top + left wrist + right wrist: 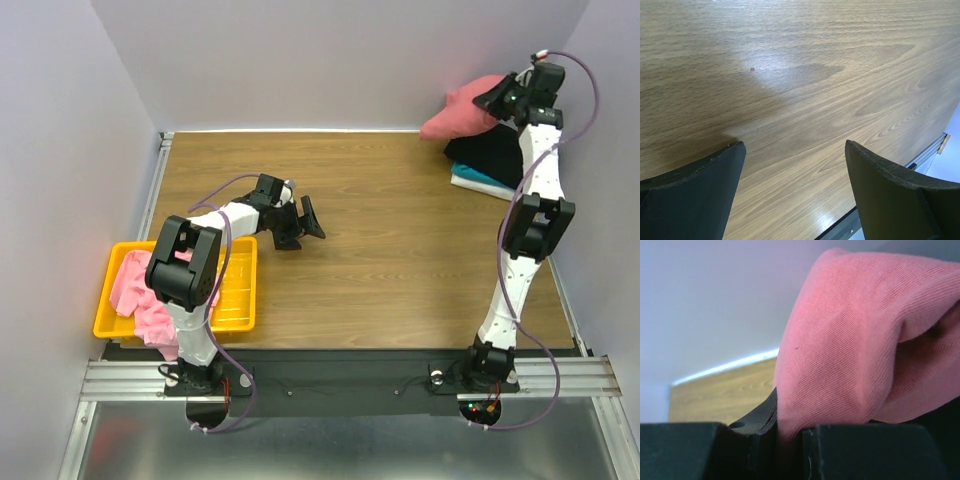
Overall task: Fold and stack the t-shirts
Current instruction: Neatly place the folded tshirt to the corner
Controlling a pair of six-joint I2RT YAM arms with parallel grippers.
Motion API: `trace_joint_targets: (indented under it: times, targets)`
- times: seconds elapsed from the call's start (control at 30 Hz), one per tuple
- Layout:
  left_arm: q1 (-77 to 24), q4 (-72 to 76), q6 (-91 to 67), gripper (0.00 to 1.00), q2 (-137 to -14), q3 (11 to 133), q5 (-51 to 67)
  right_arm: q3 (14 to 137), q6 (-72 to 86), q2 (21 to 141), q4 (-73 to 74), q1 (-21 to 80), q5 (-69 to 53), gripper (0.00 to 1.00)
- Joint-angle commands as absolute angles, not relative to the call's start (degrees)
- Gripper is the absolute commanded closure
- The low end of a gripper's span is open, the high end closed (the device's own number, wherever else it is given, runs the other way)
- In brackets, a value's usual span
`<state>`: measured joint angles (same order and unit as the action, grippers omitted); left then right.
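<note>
A dusty-red t-shirt (460, 108) hangs bunched in the air at the far right, with my right gripper (497, 97) shut on it. Up close in the right wrist view, its cloth (855, 350) is pinched between the dark jaws. Beneath it a folded black t-shirt (492, 160) lies on a teal garment (478, 181) on the table. A light pink t-shirt (140, 295) sits crumpled in the yellow basket (240, 290) at the near left. My left gripper (298, 222) stands open over bare wood, with nothing between its fingers (700, 190).
The wooden table (380, 250) is bounded by a metal rail on the left and white walls behind and on both sides. The right arm stands tall along the right wall. A table edge (930, 152) shows in the left wrist view.
</note>
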<state>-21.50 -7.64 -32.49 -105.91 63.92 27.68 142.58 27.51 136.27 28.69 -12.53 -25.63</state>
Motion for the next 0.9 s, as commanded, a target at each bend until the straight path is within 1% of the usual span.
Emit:
trace_joint_targets:
  times: [0.0, 0.3, 0.63, 0.87]
  targets:
    - [-22.24, -17.14, -30.76, 0.05, -108.9, 59.85, 24.96, 146.16, 31.46, 132.72, 19.25, -15.02, -24.96, 1.0]
    - [-22.5, -17.49, -30.67, 0.05, -108.9, 59.41, 24.79, 137.04, 29.54, 128.15, 18.9, -20.21, -26.37, 1.0]
    - [-23.29, -17.58, -31.11, 0.05, -108.81, 58.89, 24.78, 134.04, 25.06, 128.06, 19.16, -22.76, -27.6, 1.0]
    - [-23.64, -17.84, -31.29, 0.05, -108.19, 58.62, 24.61, 125.78, 18.56, 125.95, 19.25, -22.76, -22.77, 0.99]
